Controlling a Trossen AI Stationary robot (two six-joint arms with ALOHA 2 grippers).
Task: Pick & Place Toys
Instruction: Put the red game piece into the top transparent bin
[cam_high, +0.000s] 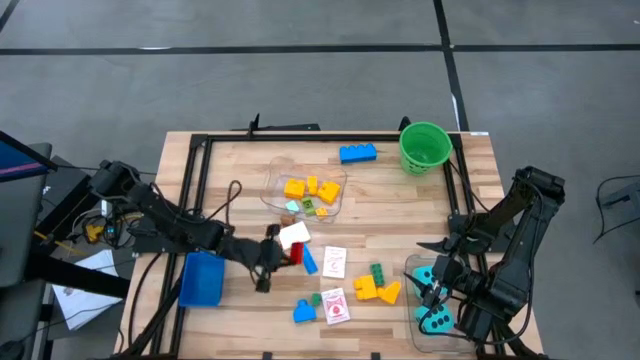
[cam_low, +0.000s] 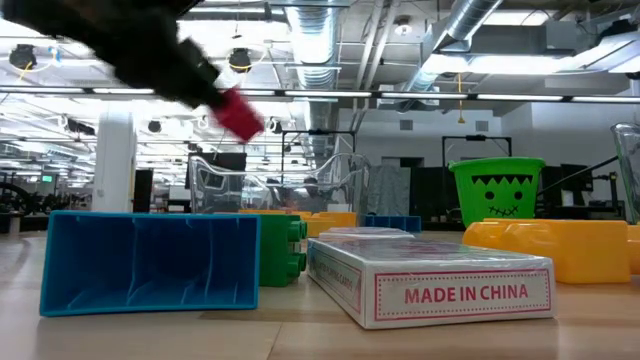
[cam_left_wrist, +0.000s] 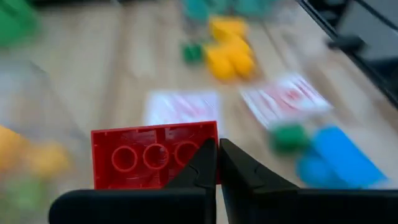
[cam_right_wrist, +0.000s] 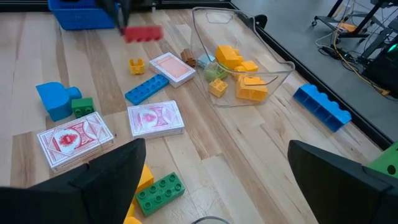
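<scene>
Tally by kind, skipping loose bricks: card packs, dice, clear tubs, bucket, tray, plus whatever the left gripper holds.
Card packs: 3
Dice: 2
Clear tubs: 2
Green bucket: 1
Blue tray: 1
Red brick in left gripper: 1
Total: 10

Low view: left arm (cam_low: 140, 45) blurred.

2 dice (cam_high: 432, 297), 3 cards (cam_right_wrist: 155, 118), 1 bucket (cam_high: 424, 147).
</scene>
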